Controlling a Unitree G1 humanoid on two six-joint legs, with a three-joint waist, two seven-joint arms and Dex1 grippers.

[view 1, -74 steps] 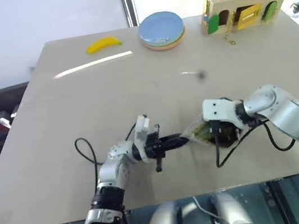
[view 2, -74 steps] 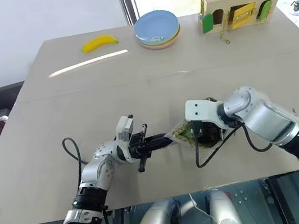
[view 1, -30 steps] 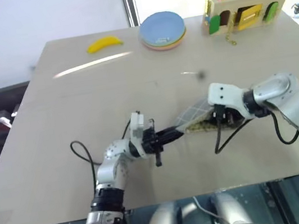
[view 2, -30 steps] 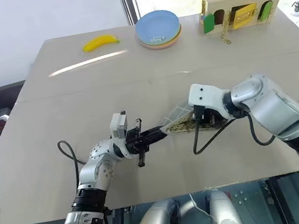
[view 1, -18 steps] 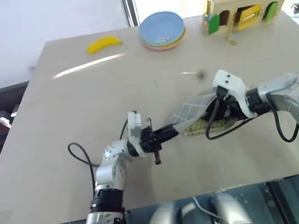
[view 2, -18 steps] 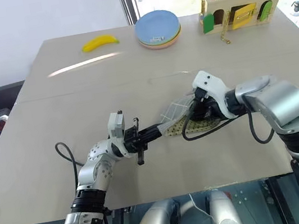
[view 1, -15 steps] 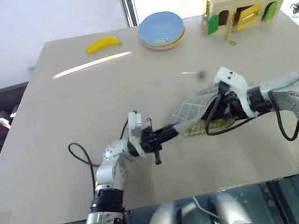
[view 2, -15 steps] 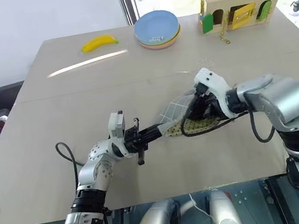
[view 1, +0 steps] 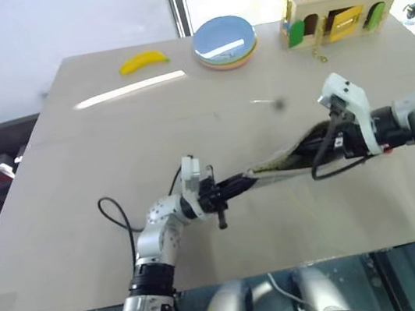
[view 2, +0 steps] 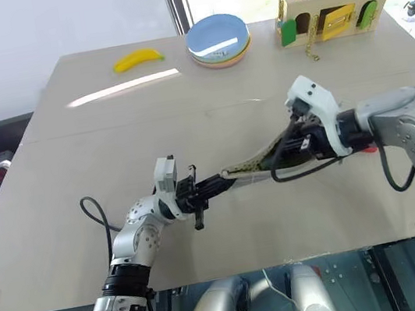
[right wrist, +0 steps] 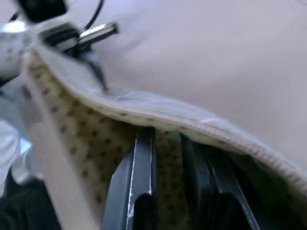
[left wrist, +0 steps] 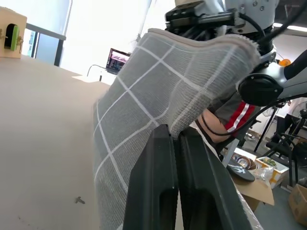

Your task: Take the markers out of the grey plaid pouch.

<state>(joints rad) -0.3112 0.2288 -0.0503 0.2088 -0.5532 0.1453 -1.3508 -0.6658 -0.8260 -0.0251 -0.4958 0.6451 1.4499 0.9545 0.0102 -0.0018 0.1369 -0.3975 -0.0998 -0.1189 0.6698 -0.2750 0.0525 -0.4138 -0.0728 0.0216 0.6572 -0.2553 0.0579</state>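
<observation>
Stretching between both arms, the grey plaid pouch (view 1: 280, 167) has one end clamped by the left gripper (view 1: 245, 183); the right gripper's (right wrist: 168, 191) slightly parted fingers reach inside it.

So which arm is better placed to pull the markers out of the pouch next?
Right. Its fingers already reach inside the pouch, against the dotted lining. The left gripper is shut on the pouch's other end, holding it off the table, so it should keep holding.

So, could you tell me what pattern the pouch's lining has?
Yellowish lining with small dark dots, clearest in the right wrist view.
</observation>
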